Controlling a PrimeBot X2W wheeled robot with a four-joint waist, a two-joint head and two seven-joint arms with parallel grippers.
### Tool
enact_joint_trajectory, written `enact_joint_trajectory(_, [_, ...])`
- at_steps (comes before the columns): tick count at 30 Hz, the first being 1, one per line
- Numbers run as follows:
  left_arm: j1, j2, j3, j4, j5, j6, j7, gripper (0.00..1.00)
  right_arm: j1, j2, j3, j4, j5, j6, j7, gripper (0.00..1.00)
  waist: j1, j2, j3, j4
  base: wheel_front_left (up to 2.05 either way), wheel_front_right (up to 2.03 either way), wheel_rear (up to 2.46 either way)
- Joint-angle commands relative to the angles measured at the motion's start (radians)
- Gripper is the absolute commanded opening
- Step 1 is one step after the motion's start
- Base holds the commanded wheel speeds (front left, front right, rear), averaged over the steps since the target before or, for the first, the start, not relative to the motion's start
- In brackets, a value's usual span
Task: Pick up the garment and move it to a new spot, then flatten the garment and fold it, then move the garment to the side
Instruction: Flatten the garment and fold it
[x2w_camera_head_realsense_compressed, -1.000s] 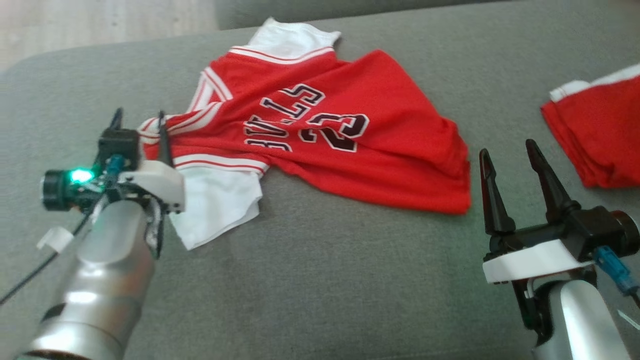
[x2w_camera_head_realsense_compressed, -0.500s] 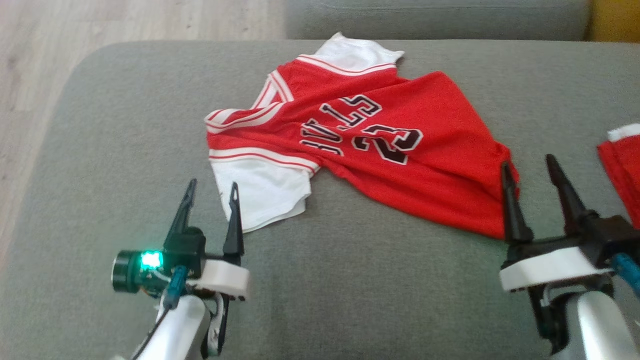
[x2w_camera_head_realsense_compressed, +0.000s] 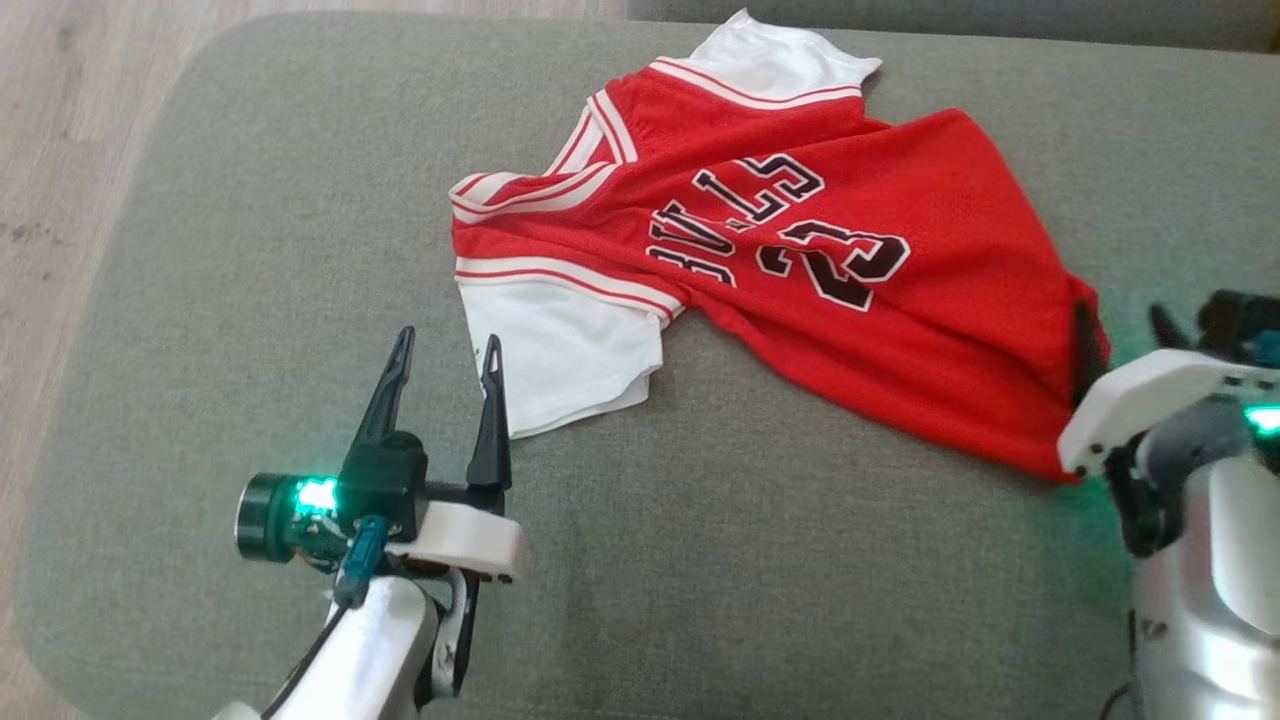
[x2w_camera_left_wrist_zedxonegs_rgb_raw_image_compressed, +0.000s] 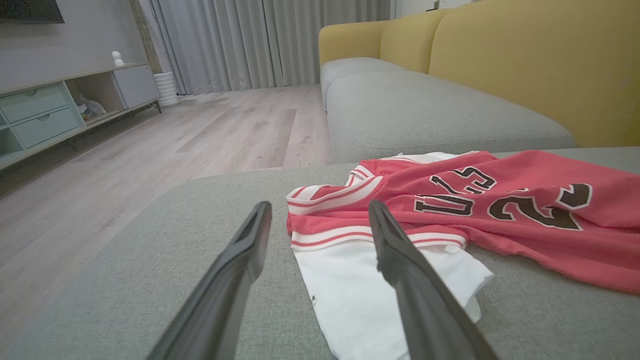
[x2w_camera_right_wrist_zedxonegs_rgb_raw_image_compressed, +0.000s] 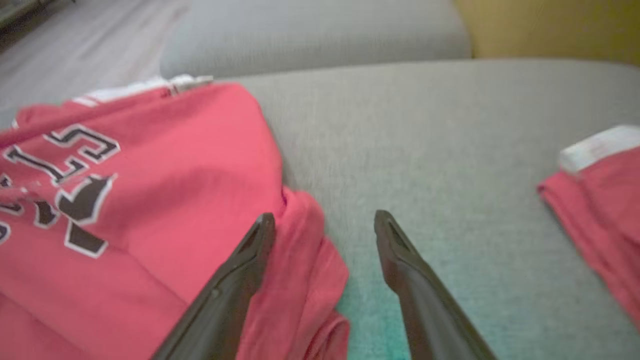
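On the cushion (x2w_camera_head_realsense_compressed: 250, 250), crumpled garment (x2w_camera_head_realsense_compressed: 790, 260).

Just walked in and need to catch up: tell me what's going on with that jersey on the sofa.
A two-armed robot is working on a red and white jersey that lies rumpled, not yet flattened, on a grey sofa cushion. Neither arm holds it. The left gripper hovers by its white end, jaws open; the right gripper is at the red hem end, jaws open too, one finger over the fabric's edge. Another red garment lies farther right on the cushion.
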Motion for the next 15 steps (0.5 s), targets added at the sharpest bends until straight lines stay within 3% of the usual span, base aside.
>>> enact_joint_trajectory(1, [-0.039, 0.017, 0.023, -0.036, 0.002, 0.003, 0.004, 1.0, -0.051, -0.017, 0.034, 0.02, 0.004, 0.007, 0.015, 1.0, -0.0001, 0.0, 0.009, 0.007, 0.0, 0.0, 0.0])
enact_joint_trajectory(10, [-0.042, 0.013, 0.006, -0.031, -0.002, 0.001, 0.015, 1.0, -0.165, -0.064, 0.057, 0.242, 0.036, 0.007, 0.015, 1.0, -0.0001, 0.0, 0.032, 0.015, 0.0, 0.0, 0.0])
enact_joint_trajectory(11, [-0.043, 0.013, 0.006, -0.03, -0.002, 0.001, 0.015, 1.0, -0.177, -0.066, 0.065, 0.265, 0.051, 0.007, 0.025, 0.38, -0.0001, 0.0, 0.034, 0.014, 0.0, 0.0, 0.0])
enact_joint_trajectory(12, [-0.046, 0.013, 0.005, -0.03, -0.002, 0.001, 0.015, 1.0, -0.189, -0.07, 0.078, 0.285, 0.066, 0.007, 0.034, 0.0, -0.0001, 0.0, 0.037, 0.014, 0.0, 0.0, 0.0])
enact_joint_trajectory(15, [-0.055, 0.012, 0.003, -0.029, -0.002, 0.001, 0.016, 1.0, -0.22, -0.105, 0.128, 0.326, 0.095, 0.007, 0.043, 0.0, -0.0001, 0.0, 0.04, 0.016, 0.0, 0.0, 0.0])
